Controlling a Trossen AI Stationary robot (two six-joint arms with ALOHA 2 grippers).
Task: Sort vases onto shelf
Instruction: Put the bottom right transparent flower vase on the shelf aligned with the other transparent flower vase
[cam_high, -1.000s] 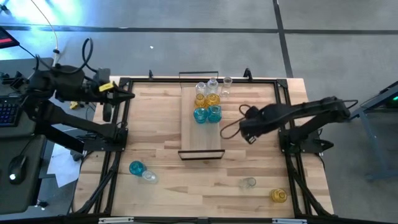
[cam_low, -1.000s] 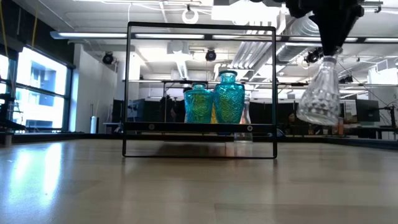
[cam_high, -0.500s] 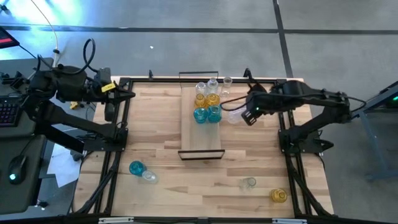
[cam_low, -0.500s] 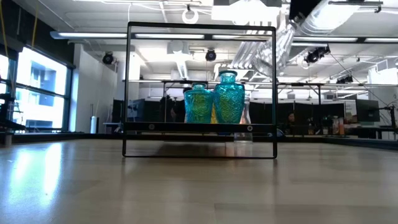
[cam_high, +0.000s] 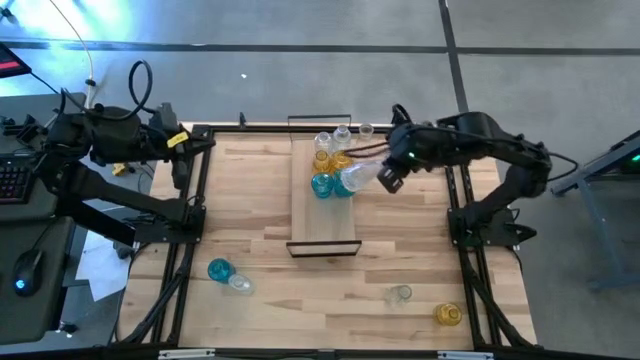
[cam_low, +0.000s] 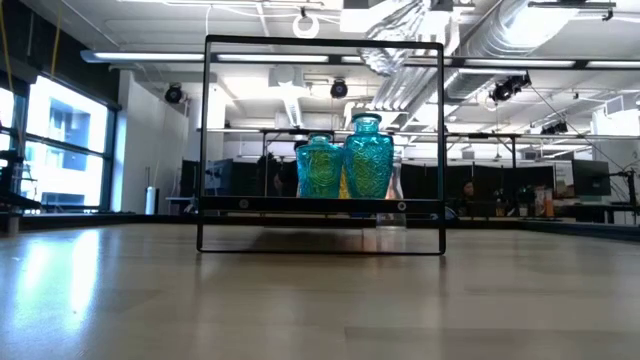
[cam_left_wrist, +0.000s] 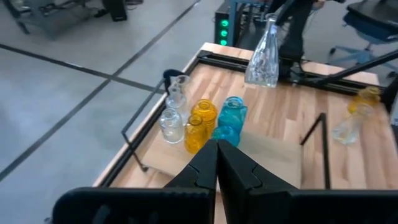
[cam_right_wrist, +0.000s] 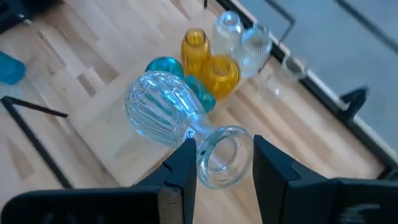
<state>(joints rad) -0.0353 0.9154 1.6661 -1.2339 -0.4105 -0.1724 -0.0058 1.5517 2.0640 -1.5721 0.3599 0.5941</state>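
Observation:
A clear glass vase (cam_right_wrist: 158, 112) hangs in the air over the shelf's (cam_high: 325, 220) right edge, with my right gripper (cam_high: 380, 177) shut on it. In the low view it shows at the top (cam_low: 395, 40). Several vases stand on their bases at the shelf's far end: clear (cam_high: 343, 135), amber (cam_high: 322, 158) and teal (cam_high: 322, 185). Loose vases rest on the table near its front edge: a teal one (cam_high: 219, 269), two clear ones (cam_high: 240, 284) (cam_high: 400, 294) and an amber one (cam_high: 448, 314). My left gripper (cam_left_wrist: 216, 168) is shut on nothing, raised above the table's far left corner. My right gripper pinches the clear vase's narrow neck (cam_right_wrist: 208, 146), just below its open mouth, between the two fingers (cam_right_wrist: 183, 165). The fingers slant down from the table's right side and lie across the neck. The vase is lifted clear, tilted, its belly (cam_left_wrist: 262, 62) lower than its neck.
The shelf's thin black end frames stand up at its near end (cam_low: 320, 40) and far end (cam_high: 320, 118). A black rail (cam_high: 460, 200) runs along the table's sides. Bare board lies between the standing vases and the shelf's near end.
My right gripper has risen and swung from beside the shelf toward the table's far edge and then left, over the shelf's right edge, tipping as it went. The clear vase has gone with it, lifted high above the standing vases.

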